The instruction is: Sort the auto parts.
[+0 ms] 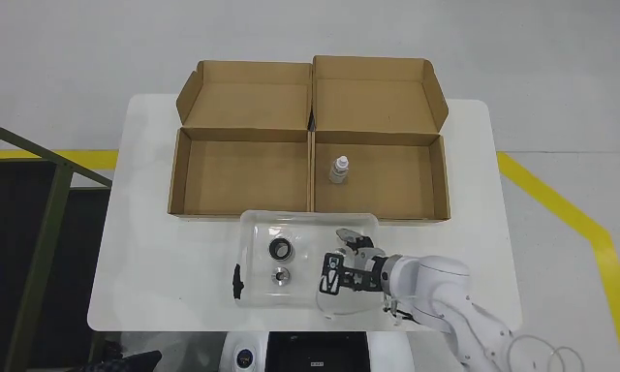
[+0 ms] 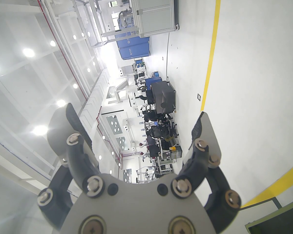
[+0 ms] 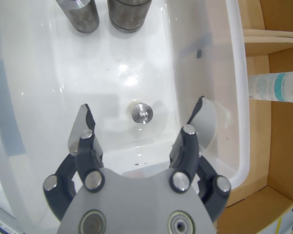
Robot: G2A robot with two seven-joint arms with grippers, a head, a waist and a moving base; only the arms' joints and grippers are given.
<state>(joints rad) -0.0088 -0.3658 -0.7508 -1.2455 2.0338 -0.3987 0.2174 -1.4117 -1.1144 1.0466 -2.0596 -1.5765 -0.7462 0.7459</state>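
A clear plastic tray (image 1: 254, 225) lies at the table's front and holds metal parts. Inside stand a dark linear bearing (image 3: 130, 1) (image 1: 280, 248) and a steel cylinder with a bore (image 3: 77, 3) (image 1: 280, 277). A small steel stud (image 3: 141, 114) stands upright on the tray floor. My right gripper (image 3: 142, 109) (image 1: 339, 260) hangs open just above the stud, one finger on each side, not touching it. My left gripper (image 2: 136, 115) is open with nothing in it and points away from the table into the room.
Two open cardboard boxes sit behind the tray: the left box (image 1: 242, 173) and the right box (image 1: 387, 183) (image 3: 280, 152). A small white bottle (image 1: 338, 169) (image 3: 274, 87) stands in the right one. A black piece (image 1: 235, 282) sits at the tray's left edge.
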